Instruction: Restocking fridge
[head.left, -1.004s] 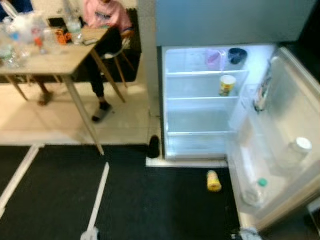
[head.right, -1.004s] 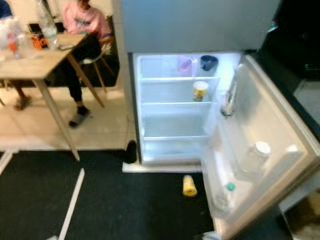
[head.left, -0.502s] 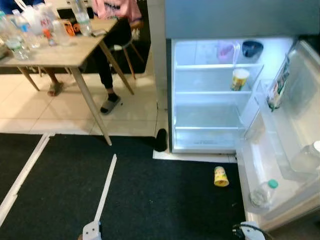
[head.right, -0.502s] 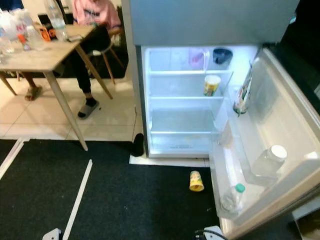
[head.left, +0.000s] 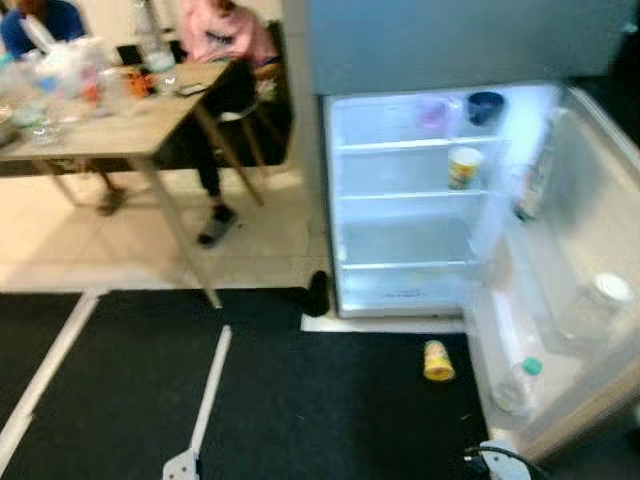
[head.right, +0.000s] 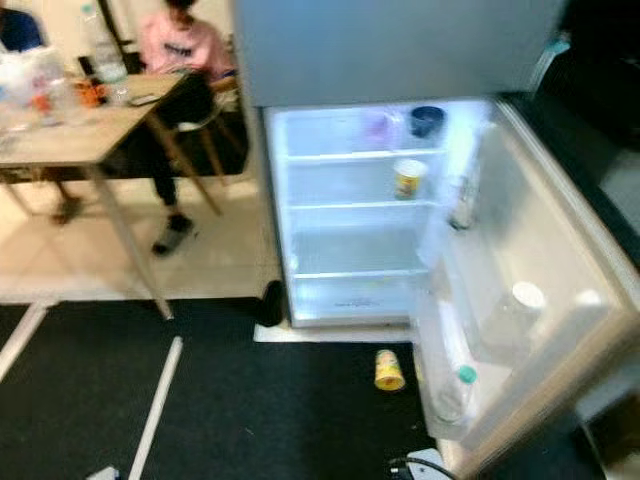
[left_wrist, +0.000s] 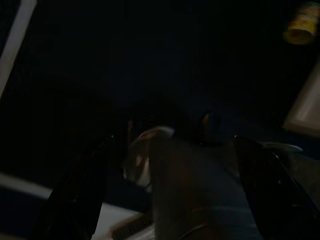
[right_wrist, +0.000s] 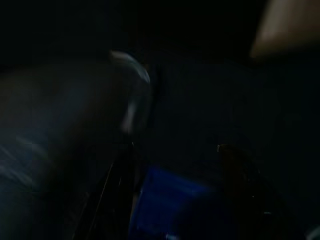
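On the dark mat before the open fridge (head.left: 410, 200) one yellow cup (head.left: 437, 361) lies on its side, long axis running toward the fridge; its label is too blurred to read. One similar cup (head.left: 464, 166) stands upright on the middle shelf. The left gripper (left_wrist: 170, 180) hangs with fingers spread, grasping nothing; the right gripper's (right_wrist: 175, 195) jaws cannot be judged.

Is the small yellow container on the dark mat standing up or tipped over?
Tipped over. The small yellow container lies on its side on the dark floor mat, just outside the open white fridge, below its door shelves.
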